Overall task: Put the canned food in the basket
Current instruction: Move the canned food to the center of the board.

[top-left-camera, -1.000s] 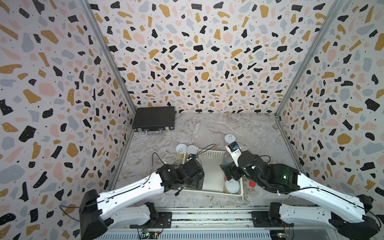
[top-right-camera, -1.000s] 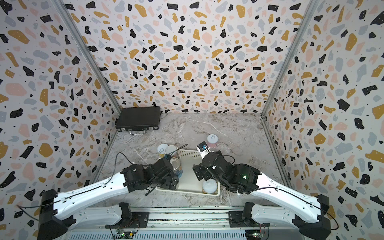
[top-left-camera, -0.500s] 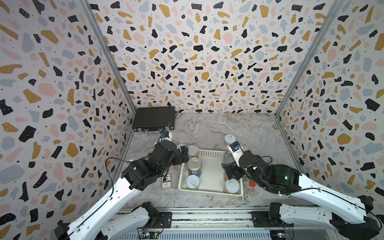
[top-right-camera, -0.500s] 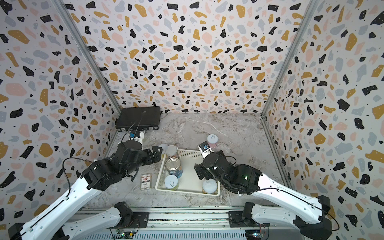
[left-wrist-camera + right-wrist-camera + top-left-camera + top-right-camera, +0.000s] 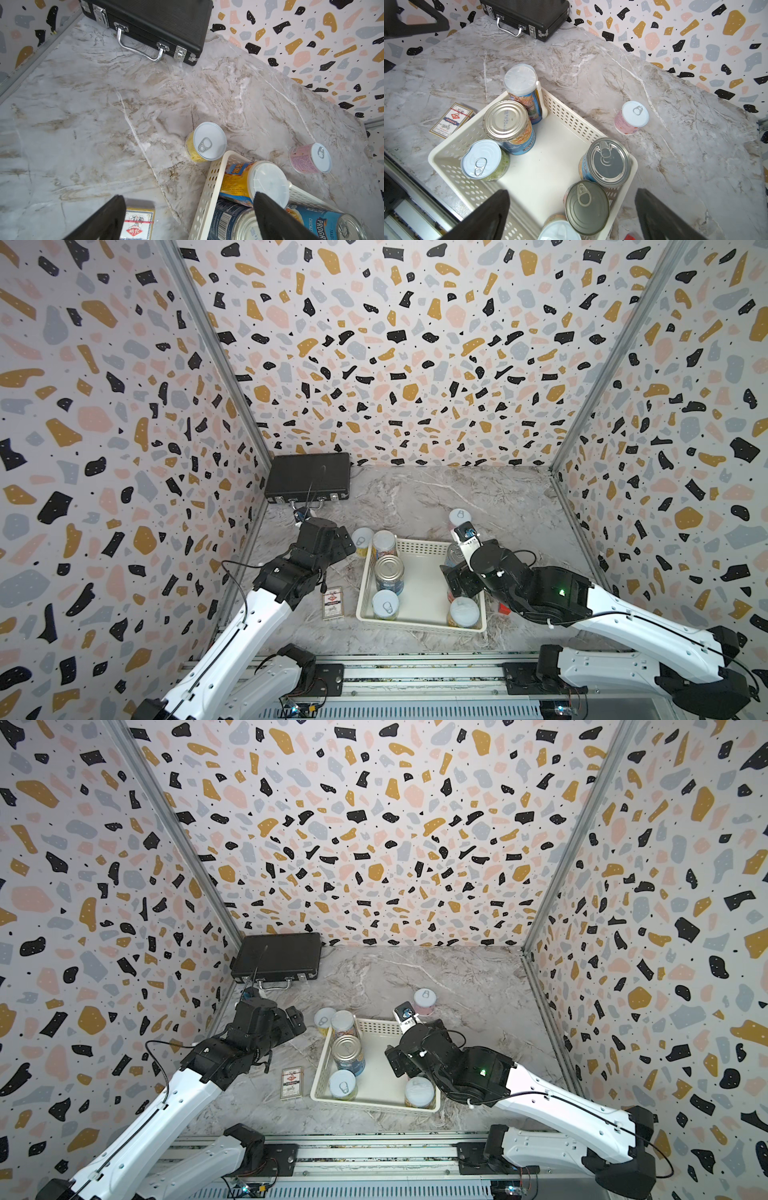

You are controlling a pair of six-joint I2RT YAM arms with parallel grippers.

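White plastic basket [image 5: 419, 624] sits near the front of our table, and six cans stand inside it: three along the side nearer our left arm, three along the side nearer our right. Two cans are not in yet. The yellow can [image 5: 204, 142] stands upright on the marble just outside the basket's far corner on the left-arm side, close beside the tall can with the clear lid [image 5: 254, 182] that is inside. The pink can [image 5: 631, 117] stands upright past the basket's far wall, well apart from it, toward our right arm's side.

Our left gripper [image 5: 187, 214] is spread wide and holds nothing; it hovers over the marble beside the basket, with the yellow can straight ahead of its fingertips and the card box [image 5: 138, 223] under it. Our right gripper [image 5: 572, 209] is likewise wide and empty, hanging over the basket's near end. We judge the yellow can to be the left arm's pick, being nearer; its axis is vertical, so a side grasp suits.
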